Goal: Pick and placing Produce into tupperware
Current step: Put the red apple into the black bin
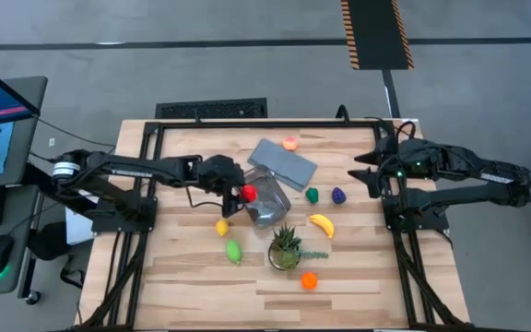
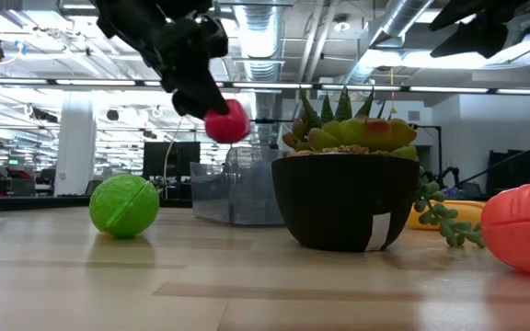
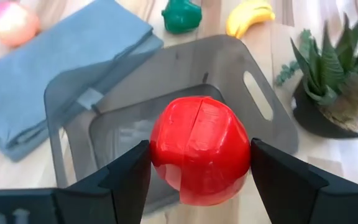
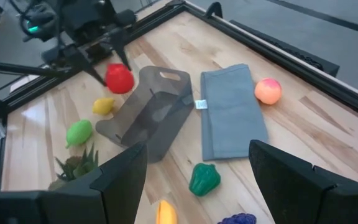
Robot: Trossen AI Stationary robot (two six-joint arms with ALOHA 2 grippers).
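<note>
My left gripper [image 1: 240, 191] reaches in from the table's left and is shut on a red toy fruit [image 3: 199, 155], held in the air at the left rim of the clear grey tub [image 1: 270, 201]. The tub stands on the table with nothing showing inside it. Loose on the table lie a yellow lemon [image 1: 221, 227], green lime [image 1: 234, 250], banana [image 1: 321, 224], green pepper [image 1: 312, 195], purple grapes [image 1: 339, 195], orange fruit [image 1: 309, 280] and peach [image 1: 289, 143]. My right gripper [image 1: 362, 172] waits open above the table's right side. My left gripper pinches the red fruit between its two fingers, one pad on each opposite side [image 3: 157, 163]. The fingers slant down from the table's left. In the low view the fruit [image 2: 226, 121] sits at the fingers' free ends, lifted clear above the table and the tub.
A folded grey-blue cloth [image 1: 282, 161] lies just beyond the tub, its corner against the tub's rim. A spiky green potted plant [image 1: 286, 247] stands close in front of the tub. A dark metal frame [image 1: 247, 123] borders the table.
</note>
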